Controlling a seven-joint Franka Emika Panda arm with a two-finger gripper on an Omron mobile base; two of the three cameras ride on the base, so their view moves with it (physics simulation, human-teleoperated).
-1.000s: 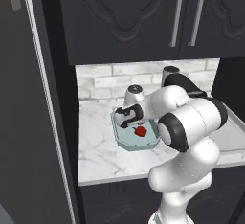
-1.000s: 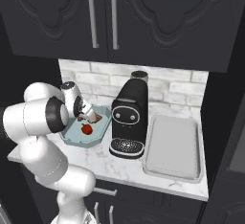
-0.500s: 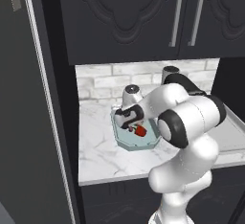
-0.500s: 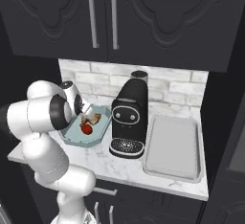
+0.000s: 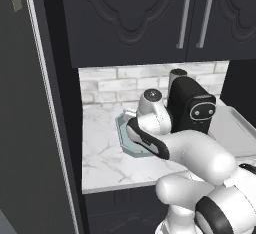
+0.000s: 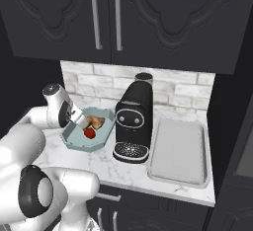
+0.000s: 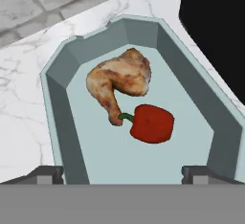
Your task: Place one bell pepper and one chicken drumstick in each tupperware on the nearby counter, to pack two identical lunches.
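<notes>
Teal tupperware (image 7: pixel 57 89) holds drumstick (image 7: pixel 119 82) and bell pepper (image 7: pixel 150 123), gripper (image 7: pixel 123 173) spread empty above; first lunch looks packed, grey tupperware (image 6: pixel 178 151) next.

Black coffee machine (image 6: pixel 133 121) just beside teal tupperware (image 6: pixel 74 138), blocking that side.

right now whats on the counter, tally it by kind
bell pepper: 1
chicken drumstick: 1
teal tupperware: 1
grey tupperware: 1
coffee machine: 1
Total: 5
</notes>
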